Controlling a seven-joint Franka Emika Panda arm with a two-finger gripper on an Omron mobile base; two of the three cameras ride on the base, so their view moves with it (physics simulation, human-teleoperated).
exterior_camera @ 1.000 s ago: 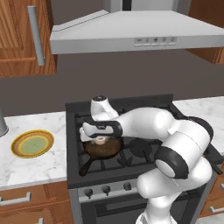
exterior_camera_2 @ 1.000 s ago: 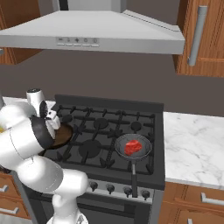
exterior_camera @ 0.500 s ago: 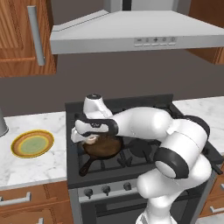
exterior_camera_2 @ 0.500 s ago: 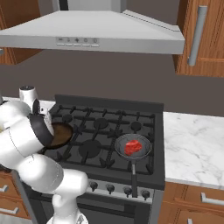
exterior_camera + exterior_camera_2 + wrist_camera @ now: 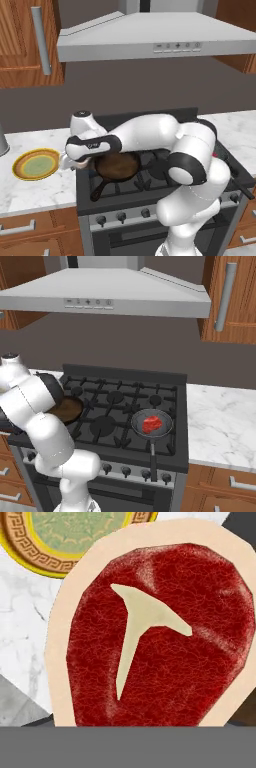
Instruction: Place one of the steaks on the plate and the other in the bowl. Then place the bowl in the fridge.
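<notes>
My gripper hangs over the marble counter's edge, between the stove and the plate. It is shut on one steak, a red cut with a pale fat rim and a white T-shaped mark, which looms large in the hand view. The plate's yellow-orange rim and green centre lie just beyond that steak, and nothing rests on the plate. The other steak sits in a small grey pan at the stove's front right. The bowl and the fridge are out of view.
A dark brown frying pan sits on the stove's front left burner, right beside my hand. A range hood hangs overhead. A grey metal object stands at the counter's far left. White marble counter runs right of the stove.
My arm has swung left from above the brown frying pan to the counter edge beside the plate, carrying the steak with it.
</notes>
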